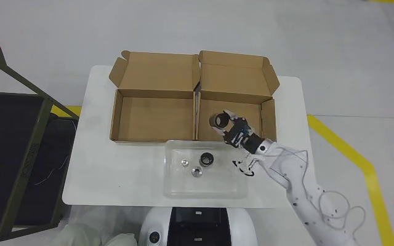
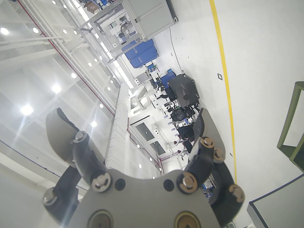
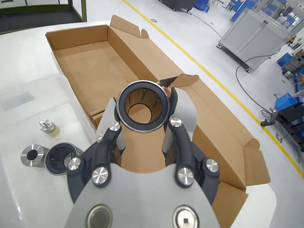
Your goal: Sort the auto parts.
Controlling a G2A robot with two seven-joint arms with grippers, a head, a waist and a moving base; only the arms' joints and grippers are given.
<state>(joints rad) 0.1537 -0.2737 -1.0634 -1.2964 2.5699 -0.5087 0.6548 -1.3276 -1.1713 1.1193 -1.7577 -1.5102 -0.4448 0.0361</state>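
My right gripper [image 1: 229, 127] [image 3: 143, 112] is shut on a black-rimmed cylindrical bearing [image 1: 219, 119] [image 3: 143, 105], held end-up over the near left part of the right cardboard box [image 1: 266, 120] [image 3: 213, 129]. The left cardboard box [image 1: 154, 117] [image 3: 95, 69] beside it shows a bare floor. In the clear plastic tray [image 1: 178, 184] [image 3: 28, 91] in front of the boxes lie a second bearing [image 1: 207, 158] [image 3: 60, 159], a metal bushing [image 1: 196, 172] [image 3: 32, 155] and a small metal stud [image 1: 183, 163] [image 3: 48, 127]. My left gripper [image 2: 130, 129] is open, holds nothing and points out at the room.
Both boxes have their lids folded back toward the far table edge. A dark green cart [image 1: 24, 154] stands beside the table on the left. The white table [image 1: 92, 154] has bare room left of the tray.
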